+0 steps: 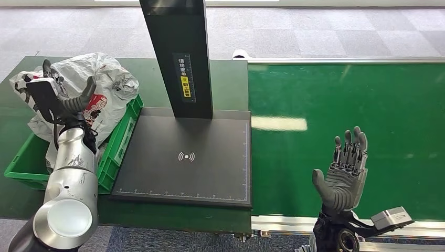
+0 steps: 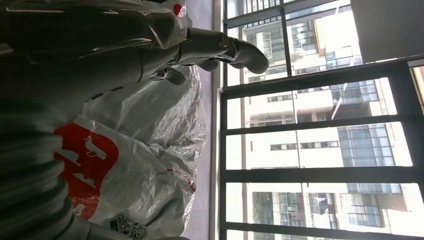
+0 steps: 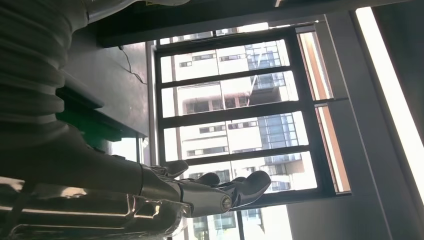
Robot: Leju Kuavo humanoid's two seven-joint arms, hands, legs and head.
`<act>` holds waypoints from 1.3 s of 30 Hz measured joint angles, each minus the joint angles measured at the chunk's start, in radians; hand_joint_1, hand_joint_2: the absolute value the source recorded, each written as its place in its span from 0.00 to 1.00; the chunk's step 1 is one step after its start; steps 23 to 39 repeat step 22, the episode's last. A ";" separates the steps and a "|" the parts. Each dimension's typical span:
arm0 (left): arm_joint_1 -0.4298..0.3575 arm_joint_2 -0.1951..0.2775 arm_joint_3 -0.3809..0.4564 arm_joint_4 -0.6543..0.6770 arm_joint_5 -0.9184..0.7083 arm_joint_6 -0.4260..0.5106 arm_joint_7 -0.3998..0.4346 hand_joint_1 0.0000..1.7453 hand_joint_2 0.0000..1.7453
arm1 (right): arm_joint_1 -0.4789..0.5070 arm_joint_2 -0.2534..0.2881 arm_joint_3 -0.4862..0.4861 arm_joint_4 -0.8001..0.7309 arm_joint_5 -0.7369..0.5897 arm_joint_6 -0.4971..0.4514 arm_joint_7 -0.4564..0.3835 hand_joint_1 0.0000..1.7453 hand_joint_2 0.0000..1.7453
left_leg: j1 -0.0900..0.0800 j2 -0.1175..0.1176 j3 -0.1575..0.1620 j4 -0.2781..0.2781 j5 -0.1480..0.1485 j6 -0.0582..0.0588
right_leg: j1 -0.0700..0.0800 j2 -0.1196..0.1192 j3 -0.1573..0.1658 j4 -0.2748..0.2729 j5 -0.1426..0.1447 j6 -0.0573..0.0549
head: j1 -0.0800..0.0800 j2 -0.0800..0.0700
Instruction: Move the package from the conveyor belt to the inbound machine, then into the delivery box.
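From my head view, my left hand (image 1: 68,97) is raised over the green delivery box (image 1: 118,144) at the left side of the table. The package (image 1: 107,86), a crumpled white plastic bag with red print, lies in this box and rises above its rim. My fingers are close against the bag, the thumb standing apart, but I cannot tell if they grip it or only touch it. In the middle stands the inbound machine (image 1: 183,157), a dark flat plate with a tall black post. To the right is the green conveyor belt (image 1: 341,100). My right hand (image 1: 343,170) is held upright over the near part of the belt, palm open, fingers straight and a little apart, holding nothing.

In my left wrist view, the package (image 2: 145,160) is just behind my left hand (image 2: 150,55). One finger reaches out past the bag toward a large window (image 2: 320,150); the other fingers are mostly hidden.

In my right wrist view, my right hand (image 3: 200,192) has fingers stretched out, with nothing between them.
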 joint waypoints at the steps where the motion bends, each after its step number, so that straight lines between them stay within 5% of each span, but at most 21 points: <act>1: 0.000 -0.001 0.000 -0.002 0.003 -0.001 0.000 0.00 1.00 | 0.000 0.000 -0.001 0.000 0.000 0.000 0.000 0.00 1.00 | 0.000 0.000 0.000 0.000 0.000 0.000 | 0.000 0.000 0.000 0.000 0.000 0.000 | 0.000 0.000; 6: 0.039 -0.013 -0.058 -0.089 0.182 0.000 0.000 0.00 1.00 | 0.000 0.000 -0.003 0.000 0.000 -0.003 0.000 0.00 1.00 | 0.000 0.001 0.000 0.000 0.000 0.000 | 0.000 0.000 0.000 0.000 0.000 0.000 | 0.000 0.000; 15: 0.230 -0.025 -0.210 -0.425 0.381 0.077 0.017 0.00 1.00 | -0.018 -0.001 0.000 0.012 0.016 -0.011 0.000 0.00 1.00 | 0.000 0.001 -0.001 0.000 -0.001 0.000 | 0.000 0.000 0.000 0.000 0.000 0.000 | 0.000 0.000; 18: 0.335 -0.052 -0.246 -0.544 0.462 -0.038 0.004 0.00 1.00 | -0.024 -0.002 0.002 0.025 0.032 -0.036 0.001 0.00 1.00 | -0.001 0.001 0.000 0.000 -0.002 0.000 | -0.001 0.001 0.000 0.000 -0.001 0.000 | -0.001 0.000; 22: 0.641 -0.147 -0.467 -0.794 0.481 -0.283 -0.002 0.00 1.00 | -0.026 0.000 0.010 0.077 0.137 -0.164 0.009 0.00 1.00 | -0.004 0.001 0.001 0.000 -0.005 0.003 | -0.004 0.001 0.002 -0.001 -0.005 0.004 | 0.000 0.000; 39: 0.641 -0.147 -0.467 -0.794 0.481 -0.283 -0.002 0.00 1.00 | -0.026 0.000 0.010 0.077 0.137 -0.164 0.009 0.00 1.00 | -0.004 0.001 0.001 0.000 -0.005 0.003 | -0.004 0.001 0.002 -0.001 -0.005 0.004 | 0.000 0.000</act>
